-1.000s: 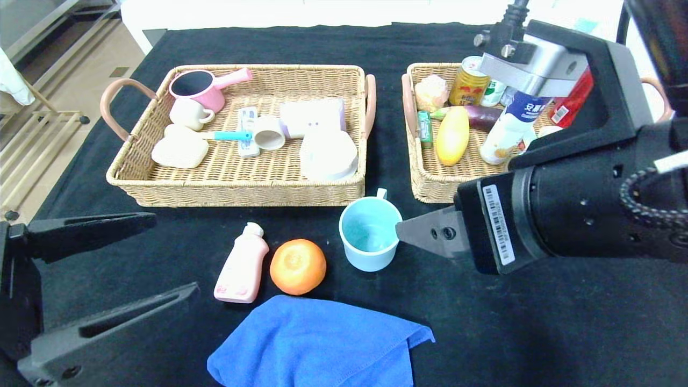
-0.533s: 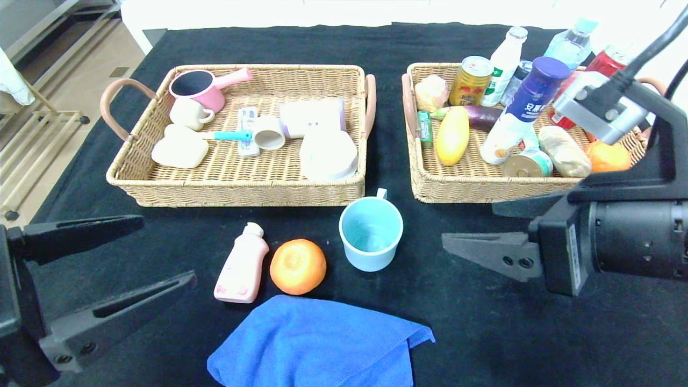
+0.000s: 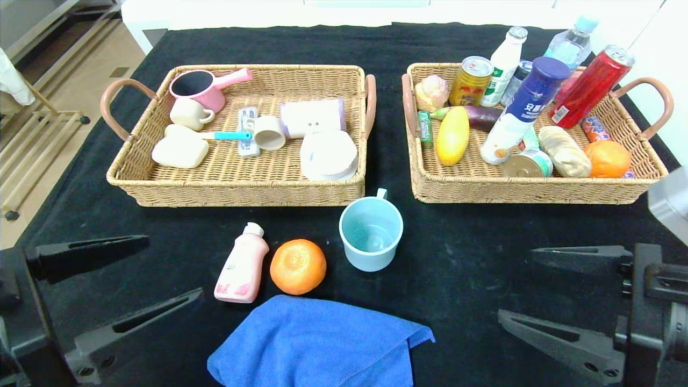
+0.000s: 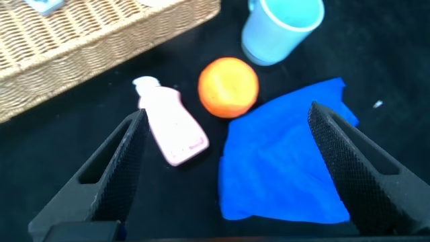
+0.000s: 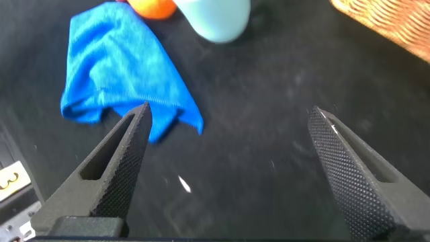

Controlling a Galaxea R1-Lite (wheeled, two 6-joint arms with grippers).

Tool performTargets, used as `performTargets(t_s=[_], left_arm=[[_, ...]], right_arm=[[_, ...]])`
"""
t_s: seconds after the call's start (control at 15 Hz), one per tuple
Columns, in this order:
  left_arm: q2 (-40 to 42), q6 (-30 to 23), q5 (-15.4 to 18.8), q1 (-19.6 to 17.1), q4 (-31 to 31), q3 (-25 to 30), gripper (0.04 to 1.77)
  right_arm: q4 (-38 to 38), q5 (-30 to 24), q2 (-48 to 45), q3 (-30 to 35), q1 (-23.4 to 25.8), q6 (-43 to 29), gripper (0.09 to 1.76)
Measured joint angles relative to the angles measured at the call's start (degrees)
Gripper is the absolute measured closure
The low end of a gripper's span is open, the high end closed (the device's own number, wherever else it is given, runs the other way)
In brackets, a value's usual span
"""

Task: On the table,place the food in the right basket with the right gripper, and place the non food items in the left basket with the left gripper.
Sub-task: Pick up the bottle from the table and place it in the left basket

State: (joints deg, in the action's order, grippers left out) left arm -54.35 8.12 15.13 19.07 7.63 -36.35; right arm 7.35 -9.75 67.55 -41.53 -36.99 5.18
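On the black table (image 3: 462, 258) near the front lie a pink bottle (image 3: 242, 267), an orange (image 3: 298, 266), an upright teal mug (image 3: 371, 233) and a blue towel (image 3: 317, 344). The white-and-blue bottle (image 3: 518, 115) leans inside the right basket (image 3: 537, 191). My left gripper (image 3: 174, 267) hangs open at the near left, just left of the pink bottle (image 4: 173, 128) and towel (image 4: 285, 161). My right gripper (image 3: 515, 284) is open and empty at the near right, over bare cloth right of the towel (image 5: 117, 60). The left basket (image 3: 236, 188) sits behind the mug.
The left basket holds a pink saucepan (image 3: 201, 86), cups and white items. A red can (image 3: 588, 86), a gold can (image 3: 470, 80), bottles, a yellow fruit (image 3: 452, 135) and another orange (image 3: 607, 158) fill the right basket. The table's left edge drops to the floor.
My right arm has drawn back from over the right basket to the near right, low over the table. The blue-capped bottle stays in that basket. The left gripper dropped slightly.
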Motion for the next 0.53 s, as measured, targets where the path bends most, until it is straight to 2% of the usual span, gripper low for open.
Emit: performTargets(t_s=[0.27, 0.53], left_arm=[[-0.4, 0.6, -0.4, -0.1, -0.2, -1.0, 0.09], [0.0, 1.8, 0.5, -0.2, 0.2, -1.6, 0.09]], right_arm=[[2.2, -1.8, -5.2, 5.4, 2.5, 0.4, 0.15], [4.4, -3.1, -7.6, 7.3, 4.0, 0.2, 0.15]])
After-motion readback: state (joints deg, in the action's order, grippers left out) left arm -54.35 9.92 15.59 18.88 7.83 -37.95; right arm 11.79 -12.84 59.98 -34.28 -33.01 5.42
